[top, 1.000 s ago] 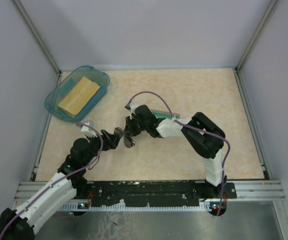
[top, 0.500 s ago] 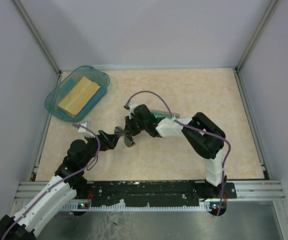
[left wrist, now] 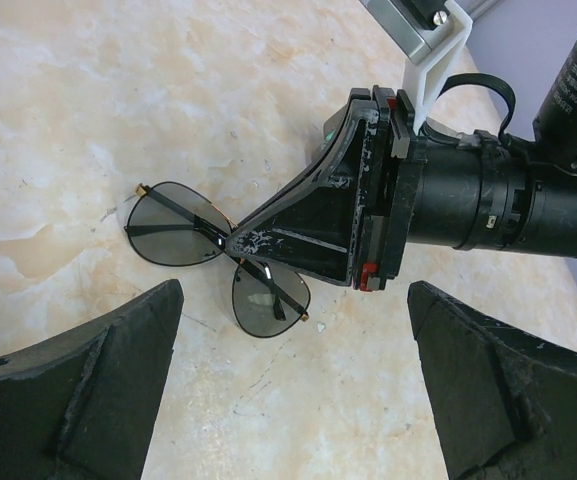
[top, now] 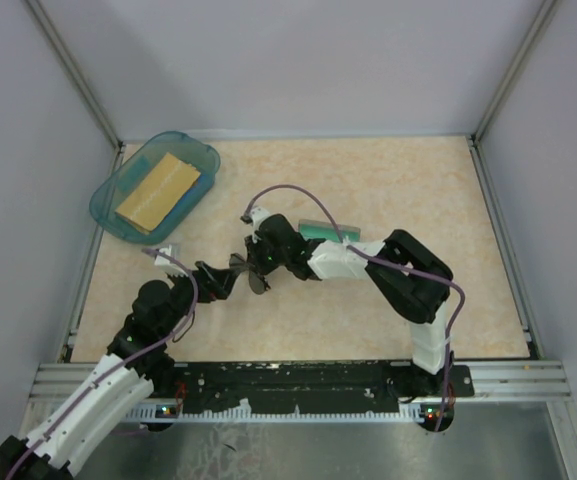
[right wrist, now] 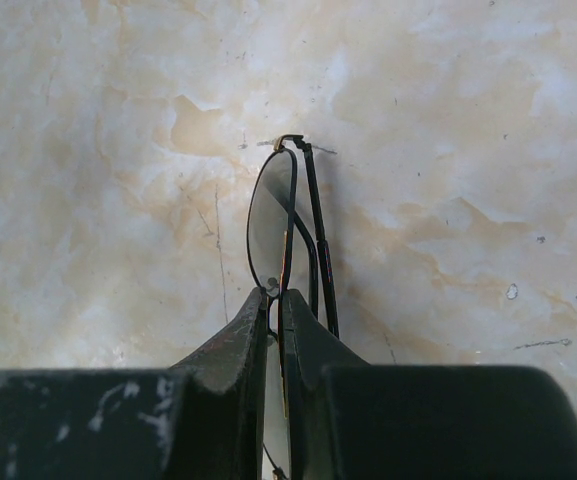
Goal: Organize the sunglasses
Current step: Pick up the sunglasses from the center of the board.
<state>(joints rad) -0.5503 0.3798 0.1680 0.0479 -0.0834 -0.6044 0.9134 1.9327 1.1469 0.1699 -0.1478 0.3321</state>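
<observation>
Sunglasses (left wrist: 173, 228) near the middle of the marbled beige counter (top: 388, 180), a little left of centre, between the two hands. Thin dark wire rims, grey-tinted lenses, a touch of gold at the outer corners. Right hand (right wrist: 276, 297) reaches in from the right, tips pressed together on the frame at the bridge, pinching it. In the left wrist view one lens fans out to each side of the tip. In the right wrist view the glasses are seen edge-on: one lens runs out past the fingertips, with a slim temple arm folded alongside it. The far end of the frame looks to meet the counter, but the view does not settle whether it rests there or hangs just off the surface. Left hand (top: 224, 281) faces the right hand from the lower left, just beside the glasses, its fingers (left wrist: 108, 390) spread wide and gripping nothing. The glasses and the right hand's tip lie ahead of that gap, untouched by it. Well apart, at the far left corner of the counter, lies a translucent blue tray (top: 204, 158), askew, with a tan rectangular block (top: 158, 190) inside it.
</observation>
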